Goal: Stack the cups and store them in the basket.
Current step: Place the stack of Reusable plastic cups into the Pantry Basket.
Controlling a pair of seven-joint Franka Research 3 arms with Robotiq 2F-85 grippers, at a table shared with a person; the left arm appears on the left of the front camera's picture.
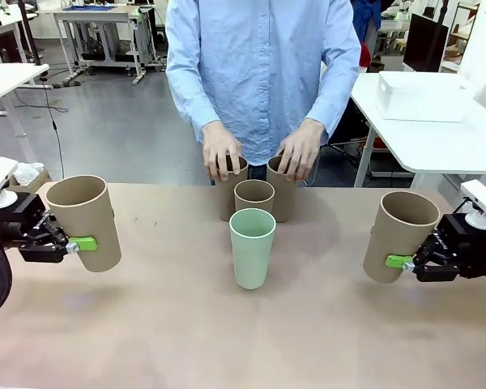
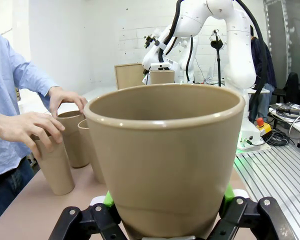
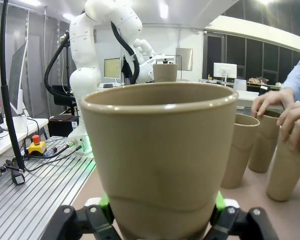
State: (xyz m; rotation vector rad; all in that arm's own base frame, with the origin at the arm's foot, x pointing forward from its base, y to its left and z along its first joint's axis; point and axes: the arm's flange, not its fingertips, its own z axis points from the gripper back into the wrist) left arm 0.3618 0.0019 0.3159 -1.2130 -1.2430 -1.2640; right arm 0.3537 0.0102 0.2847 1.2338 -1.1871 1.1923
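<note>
Tan-brown and matte, with no handle and a smooth wall tapering from a wide round mouth to a narrower base, the left held cup (image 1: pixel 85 220) is clamped low on its wall in my left end effector (image 1: pixel 83 241). The green pads press on opposite sides, and the cup hangs mouth-up and slightly tilted off the near left of the worktop (image 1: pixel 146 324). My right end effector (image 1: pixel 401 261) grips the right held cup (image 1: pixel 398 235) the same way at the near right. That cup has the same tan, the same shape and the same size, and it too leans a little. Between them, near the middle of the worktop, the mint green cup (image 1: pixel 252 247) stands upright and alone, pale and matte. Just beyond it stands the middle tan cup (image 1: pixel 254 196), flanked by the far left tan cup (image 1: pixel 225 198) and the far right tan cup (image 1: pixel 285 203), all three upright and close together. A person at the far edge rests the hand on the left (image 1: pixel 221 151) over the far left tan cup's rim and the hand on the right (image 1: pixel 300 148) over the far right one's. The basket (image 1: pixel 421 96), white and rectangular, sits well apart on a separate white table (image 1: pixel 437 146) at the far right.
</note>
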